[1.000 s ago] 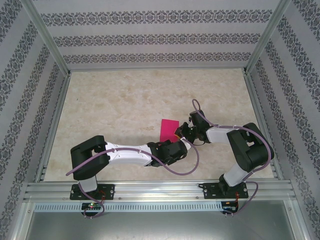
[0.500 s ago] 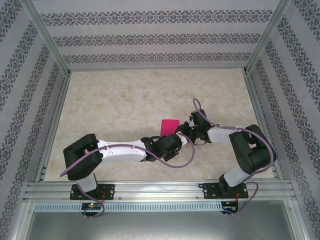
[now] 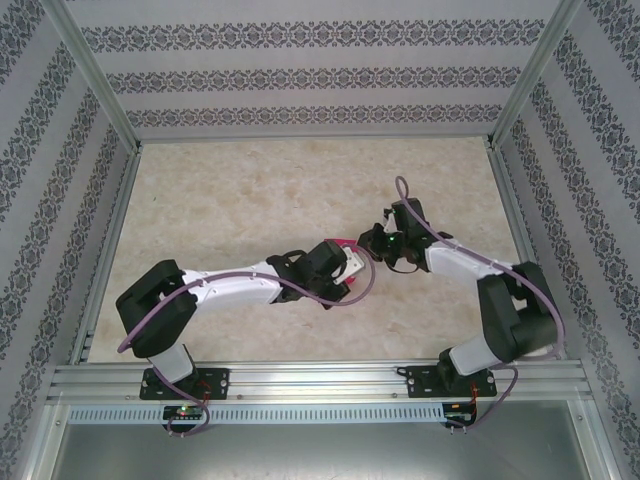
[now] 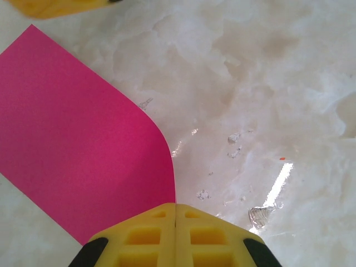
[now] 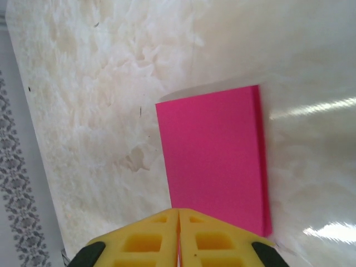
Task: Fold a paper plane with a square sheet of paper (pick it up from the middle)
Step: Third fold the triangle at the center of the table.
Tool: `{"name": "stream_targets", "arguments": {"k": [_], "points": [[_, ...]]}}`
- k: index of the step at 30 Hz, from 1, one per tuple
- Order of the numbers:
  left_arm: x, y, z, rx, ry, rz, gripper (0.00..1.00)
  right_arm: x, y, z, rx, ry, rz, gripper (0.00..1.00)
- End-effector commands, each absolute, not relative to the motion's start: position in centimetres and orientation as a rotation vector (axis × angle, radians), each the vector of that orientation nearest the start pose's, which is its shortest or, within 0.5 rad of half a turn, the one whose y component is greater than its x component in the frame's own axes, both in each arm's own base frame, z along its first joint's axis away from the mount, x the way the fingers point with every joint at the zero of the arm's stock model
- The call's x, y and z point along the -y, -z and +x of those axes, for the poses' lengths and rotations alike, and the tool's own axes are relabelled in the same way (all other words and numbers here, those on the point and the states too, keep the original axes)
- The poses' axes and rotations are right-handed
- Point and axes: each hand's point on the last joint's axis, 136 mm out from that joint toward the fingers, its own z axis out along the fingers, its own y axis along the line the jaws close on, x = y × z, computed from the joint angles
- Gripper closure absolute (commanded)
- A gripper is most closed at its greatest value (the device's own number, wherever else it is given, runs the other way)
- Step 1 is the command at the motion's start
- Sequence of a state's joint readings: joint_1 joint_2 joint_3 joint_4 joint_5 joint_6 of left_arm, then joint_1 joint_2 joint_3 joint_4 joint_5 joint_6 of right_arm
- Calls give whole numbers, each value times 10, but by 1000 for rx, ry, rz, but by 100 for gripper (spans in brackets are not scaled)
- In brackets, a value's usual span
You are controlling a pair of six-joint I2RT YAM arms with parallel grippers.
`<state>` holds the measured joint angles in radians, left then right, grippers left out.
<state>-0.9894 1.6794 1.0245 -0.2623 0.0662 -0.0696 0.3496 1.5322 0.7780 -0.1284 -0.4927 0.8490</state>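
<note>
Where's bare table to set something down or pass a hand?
Free: far half of the table, up to the back wall; left side along the side rail; near strip along the front rail. Crowded: centre, where the left end effector and right end effector meet, the left one shut on the square sheet of paper.

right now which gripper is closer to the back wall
right. the right gripper sits slightly further toward the back wall; the left gripper is just farther from it, pinching the paper
</note>
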Motion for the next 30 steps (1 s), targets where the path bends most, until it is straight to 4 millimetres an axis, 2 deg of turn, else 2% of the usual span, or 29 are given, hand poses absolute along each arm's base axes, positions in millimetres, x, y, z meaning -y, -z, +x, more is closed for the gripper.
{"name": "stream_targets", "arguments": {"k": [1, 4, 9, 15, 22, 30], "points": [[369, -92, 225, -2281, 673, 1123, 100, -227, -75, 325, -2664, -1120, 287, 92], [364, -89, 228, -2306, 696, 1111, 100, -233, -62, 329, -2713, -1084, 244, 92], [360, -87, 232, -2341, 763, 1091, 100, -224, -31, 331, -2814, -936, 216, 93], [355, -80, 241, -2381, 775, 1057, 100, -218, -12, 327, -2880, -855, 183, 93], [341, -67, 264, -2457, 735, 966, 100, -216, -5, 322, -2910, -800, 155, 93], [338, -57, 278, -2490, 726, 967, 100, -213, 1, 320, -2930, -771, 145, 92]]}}
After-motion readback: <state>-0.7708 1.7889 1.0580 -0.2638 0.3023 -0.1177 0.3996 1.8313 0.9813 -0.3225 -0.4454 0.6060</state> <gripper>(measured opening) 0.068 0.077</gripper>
